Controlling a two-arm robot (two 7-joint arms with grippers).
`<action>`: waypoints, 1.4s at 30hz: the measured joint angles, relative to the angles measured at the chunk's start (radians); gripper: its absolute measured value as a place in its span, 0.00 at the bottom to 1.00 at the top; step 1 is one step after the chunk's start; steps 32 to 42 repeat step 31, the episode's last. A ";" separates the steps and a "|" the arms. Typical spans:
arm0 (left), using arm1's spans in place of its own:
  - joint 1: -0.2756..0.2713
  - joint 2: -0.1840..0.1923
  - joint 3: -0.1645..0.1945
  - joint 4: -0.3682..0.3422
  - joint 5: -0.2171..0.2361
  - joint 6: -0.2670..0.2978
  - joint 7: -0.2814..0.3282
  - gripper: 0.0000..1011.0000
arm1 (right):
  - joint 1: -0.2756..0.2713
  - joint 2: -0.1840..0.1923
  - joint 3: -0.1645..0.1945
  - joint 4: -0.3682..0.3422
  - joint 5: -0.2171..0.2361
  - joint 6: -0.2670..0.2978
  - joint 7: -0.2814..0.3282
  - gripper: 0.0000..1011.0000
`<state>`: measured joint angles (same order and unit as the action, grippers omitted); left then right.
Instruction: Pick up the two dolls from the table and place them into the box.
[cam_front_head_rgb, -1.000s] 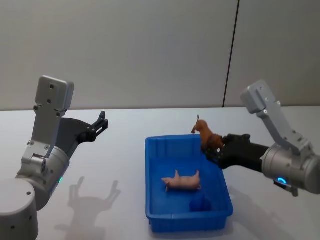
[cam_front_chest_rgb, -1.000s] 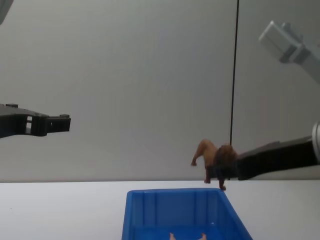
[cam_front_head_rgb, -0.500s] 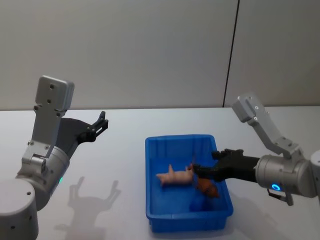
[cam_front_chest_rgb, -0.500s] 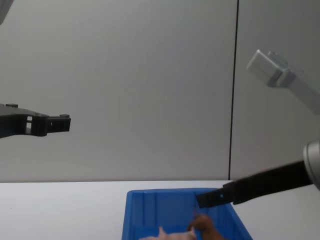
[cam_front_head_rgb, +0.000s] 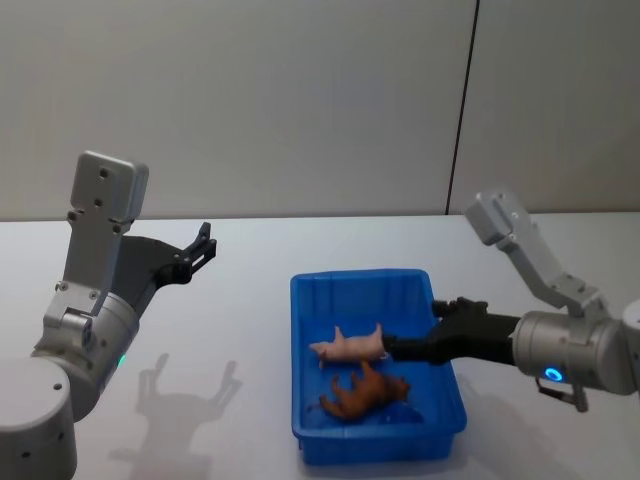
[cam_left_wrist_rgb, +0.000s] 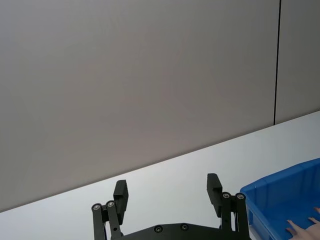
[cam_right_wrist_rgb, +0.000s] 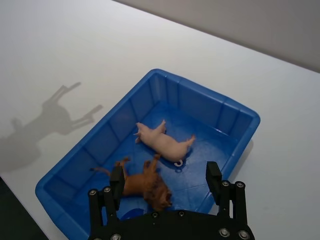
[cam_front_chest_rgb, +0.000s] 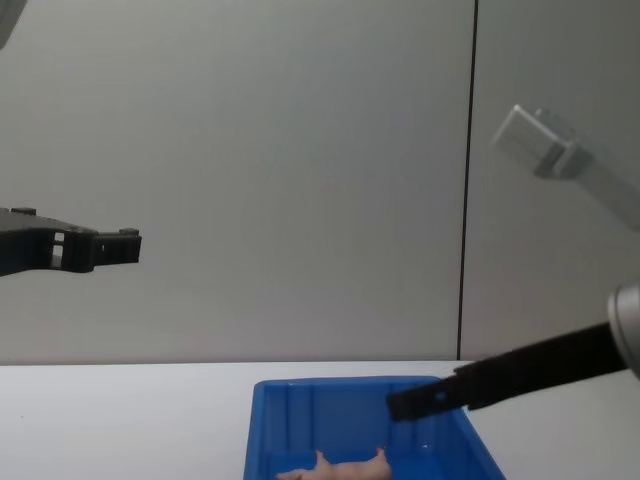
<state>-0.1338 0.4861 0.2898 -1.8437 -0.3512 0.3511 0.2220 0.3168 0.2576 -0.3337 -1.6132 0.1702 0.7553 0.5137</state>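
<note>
— Where are the two dolls right now?

— Both lie inside the blue box (cam_front_head_rgb: 375, 455). The pink doll (cam_front_head_rgb: 349, 346) is on its side near the middle of the box floor, limbs sticking out. The brown doll (cam_front_head_rgb: 362, 392) lies just beside it, nearer the robot, also tipped over. In the right wrist view the pink doll (cam_right_wrist_rgb: 163, 143) and the brown one (cam_right_wrist_rgb: 144, 183) are close together but I can't tell whether they touch.

— And the right gripper?

— The right gripper (cam_front_head_rgb: 392, 346) reaches in from the right over the box's right rim, hanging above the dolls. Its jaws are spread wide with nothing between them; the right wrist view shows the two fingers (cam_right_wrist_rgb: 117, 180) standing well apart with the box (cam_right_wrist_rgb: 80, 190) below.

— The left one?

— The left gripper (cam_front_head_rgb: 205, 243) is raised off to the left, well apart from the box, above the white bench (cam_front_head_rgb: 240, 330). Its jaws are parted too and hold nothing, as the left wrist view (cam_left_wrist_rgb: 167, 192) shows. In the chest view it sits high at the left edge (cam_front_chest_rgb: 125, 243).

— Where does the box sit?

— On the bench, between the two arms. From the chest view, its far wall (cam_front_chest_rgb: 340, 400) shows, with the pink doll (cam_front_chest_rgb: 335, 466) low inside and the right gripper (cam_front_chest_rgb: 395, 405) just over the rim.
</note>
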 joint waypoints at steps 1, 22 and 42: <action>0.000 0.000 0.000 0.000 0.000 0.000 0.000 0.99 | -0.001 0.002 0.002 -0.003 0.002 -0.002 -0.002 0.99; -0.002 -0.002 0.003 0.004 0.003 -0.007 -0.002 0.99 | -0.095 0.073 0.105 -0.097 0.254 -0.156 -0.109 0.99; -0.026 -0.026 0.041 0.055 0.038 -0.085 -0.057 0.99 | -0.144 0.102 0.151 -0.120 0.404 -0.224 -0.132 0.99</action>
